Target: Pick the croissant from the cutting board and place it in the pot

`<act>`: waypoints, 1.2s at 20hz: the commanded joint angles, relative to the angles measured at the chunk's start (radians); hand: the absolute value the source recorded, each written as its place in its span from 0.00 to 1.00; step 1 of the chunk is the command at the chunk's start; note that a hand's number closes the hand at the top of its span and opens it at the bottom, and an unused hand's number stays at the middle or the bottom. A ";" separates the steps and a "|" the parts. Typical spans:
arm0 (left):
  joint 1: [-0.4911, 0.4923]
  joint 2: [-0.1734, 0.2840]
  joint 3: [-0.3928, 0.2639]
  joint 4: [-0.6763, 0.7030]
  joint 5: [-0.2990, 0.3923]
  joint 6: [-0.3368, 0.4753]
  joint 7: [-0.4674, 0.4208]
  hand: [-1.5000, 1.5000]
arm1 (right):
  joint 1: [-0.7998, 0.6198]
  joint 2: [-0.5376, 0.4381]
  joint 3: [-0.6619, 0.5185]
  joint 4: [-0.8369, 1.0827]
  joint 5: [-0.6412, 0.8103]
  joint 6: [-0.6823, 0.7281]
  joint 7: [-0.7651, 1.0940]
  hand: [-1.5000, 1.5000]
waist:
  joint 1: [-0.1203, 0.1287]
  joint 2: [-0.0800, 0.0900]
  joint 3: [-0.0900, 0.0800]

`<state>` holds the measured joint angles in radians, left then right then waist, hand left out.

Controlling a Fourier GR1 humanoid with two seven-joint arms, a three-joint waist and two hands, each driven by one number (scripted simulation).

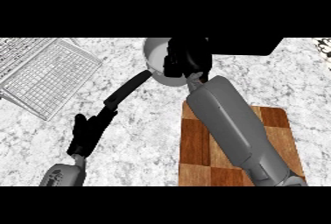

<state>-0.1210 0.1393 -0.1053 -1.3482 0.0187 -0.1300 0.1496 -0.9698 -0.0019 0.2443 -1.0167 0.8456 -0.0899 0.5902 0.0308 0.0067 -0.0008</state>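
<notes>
My right hand point(187, 59) hangs over the pot point(155, 48) at the far middle, fingers curled; I cannot tell whether they clamp the croissant, which I cannot see. Most of the pot's inside is hidden. My left hand point(87, 131) rests open near left. The cutting board point(278, 131) lies near right.

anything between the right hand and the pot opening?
Nothing visible. The right hand is already over the pot, covering much of its opening; the croissant can't be seen, so whether it's in the hand is unclear. The cutting board shows no croissant. The left hand sits by the tip of the pot handle.
</notes>
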 commanded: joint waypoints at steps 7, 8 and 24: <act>-0.057 -0.015 -0.007 0.072 -0.013 -0.021 -0.038 0.50 | -0.225 0.002 0.116 0.449 0.040 0.077 0.118 1.00 | 0.049 0.018 -0.002; -0.074 0.007 0.012 0.037 0.013 -0.041 0.006 0.50 | -0.263 0.002 0.079 0.471 -0.008 0.145 0.125 1.00 | 0.052 0.015 -0.001; -0.052 -0.026 -0.037 0.012 -0.017 -0.035 0.012 0.50 | -0.262 0.002 -0.036 0.453 -0.312 -0.252 0.016 0.00 | 0.095 0.024 0.003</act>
<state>-0.1727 0.1159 -0.1336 -1.3298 0.0049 -0.1621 0.1512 -1.2268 -0.0002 0.2560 -0.5099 0.5911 -0.1568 0.6640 0.1136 0.0282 0.0007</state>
